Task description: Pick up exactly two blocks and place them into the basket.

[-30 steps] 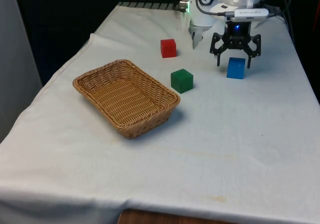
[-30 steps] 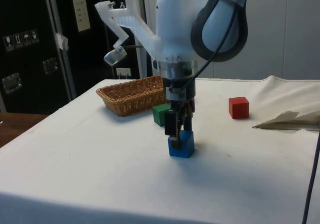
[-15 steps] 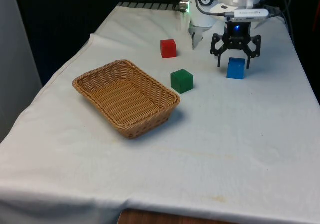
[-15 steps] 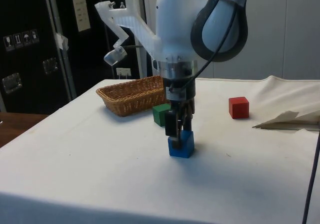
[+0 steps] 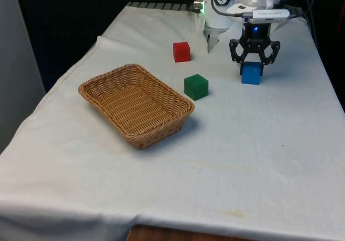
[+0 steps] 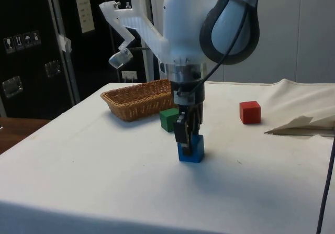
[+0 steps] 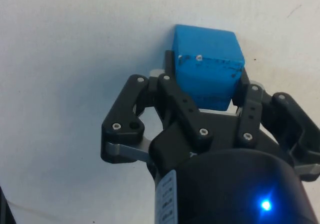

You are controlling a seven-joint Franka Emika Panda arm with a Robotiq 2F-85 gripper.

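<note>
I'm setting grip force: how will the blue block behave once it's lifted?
The blue block looks rigid with flat faces, so the gripper pinching opposite sides should hold it squarely. It seems small and probably light. Its scuffed, matte-looking surface suggests little slipping.

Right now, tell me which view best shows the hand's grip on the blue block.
The wrist view: the hand has a finger against each side of the blue block. The front view shows the fingers flanking the block's top; the side view shows one finger hiding part of it.
</note>
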